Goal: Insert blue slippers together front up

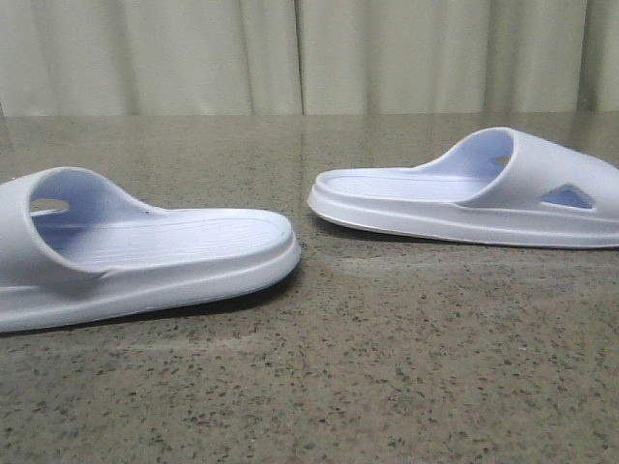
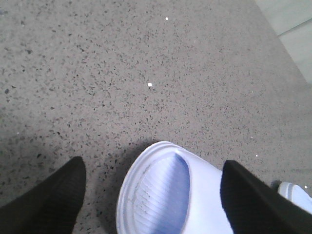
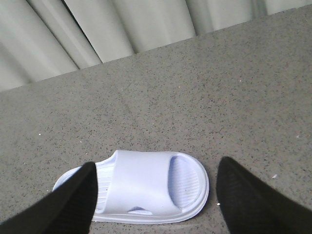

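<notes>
Front view shows the 2 blue slippers lying flat, soles down, on the speckled grey stone table (image 1: 387, 367), well apart with a clear gap between them. The left slipper (image 1: 145, 256) sits nearer the camera, its strap at the far left edge of the picture and its ribbed footbed running toward the middle. The right slipper (image 1: 474, 193) lies farther back, its strap with a triangular side cut-out toward the right and its open end pointing at the other one.

Left wrist view has the left gripper (image 2: 156, 204) spread wide, its dark fingers (image 2: 53, 200) on either side of one rounded end of the left slipper (image 2: 161, 195), above it and gripping nothing.

Right wrist view has the right gripper (image 3: 156, 200) likewise wide open and empty, hovering over the right slipper (image 3: 146, 187), which lies crosswise between the fingers (image 3: 253, 200).

Pale pleated curtains (image 1: 309, 53) hang behind the table's far edge.
</notes>
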You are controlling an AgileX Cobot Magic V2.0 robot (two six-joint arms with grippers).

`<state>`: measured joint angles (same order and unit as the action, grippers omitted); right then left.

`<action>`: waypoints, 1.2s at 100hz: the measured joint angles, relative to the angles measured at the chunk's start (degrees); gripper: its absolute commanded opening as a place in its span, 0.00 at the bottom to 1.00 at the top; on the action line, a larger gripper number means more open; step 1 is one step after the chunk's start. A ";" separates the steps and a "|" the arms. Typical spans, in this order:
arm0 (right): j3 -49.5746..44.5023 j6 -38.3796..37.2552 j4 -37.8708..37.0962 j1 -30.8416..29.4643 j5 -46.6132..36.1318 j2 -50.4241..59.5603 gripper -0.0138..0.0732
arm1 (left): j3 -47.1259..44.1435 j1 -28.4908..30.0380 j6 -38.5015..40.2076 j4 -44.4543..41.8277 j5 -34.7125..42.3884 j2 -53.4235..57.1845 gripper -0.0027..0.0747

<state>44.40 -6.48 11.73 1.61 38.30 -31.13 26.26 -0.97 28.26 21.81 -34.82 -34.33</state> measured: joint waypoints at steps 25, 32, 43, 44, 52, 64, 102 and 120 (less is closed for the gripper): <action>0.00 0.00 0.00 0.00 0.00 0.00 0.67 | -3.62 0.00 2.92 2.39 1.60 0.00 0.69; 0.00 0.00 0.03 0.00 0.00 0.00 0.67 | -4.15 0.00 3.06 3.06 1.70 0.00 0.69; 0.00 0.00 0.03 0.00 0.00 0.00 0.67 | -4.36 0.00 3.10 3.90 1.97 0.00 0.65; 0.00 0.00 0.03 0.00 0.00 0.00 0.67 | -4.36 0.00 3.10 4.07 1.97 0.00 0.64; 0.00 0.00 0.03 0.00 -0.01 0.00 0.67 | -4.36 0.00 3.19 4.59 2.26 0.00 0.59; 0.00 0.00 0.03 0.00 -0.01 0.00 0.67 | -4.36 0.00 3.19 4.83 2.48 0.00 0.53; 0.00 0.00 0.03 0.00 -0.01 0.00 0.67 | -4.36 0.00 3.19 6.13 3.13 -3.94 0.50; 0.00 0.00 0.03 0.00 -0.11 0.00 0.67 | -4.36 0.00 3.08 7.53 3.35 -7.53 0.50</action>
<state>44.40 -6.48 11.76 1.61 38.19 -31.13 21.90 -0.97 31.34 29.34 -31.48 -41.86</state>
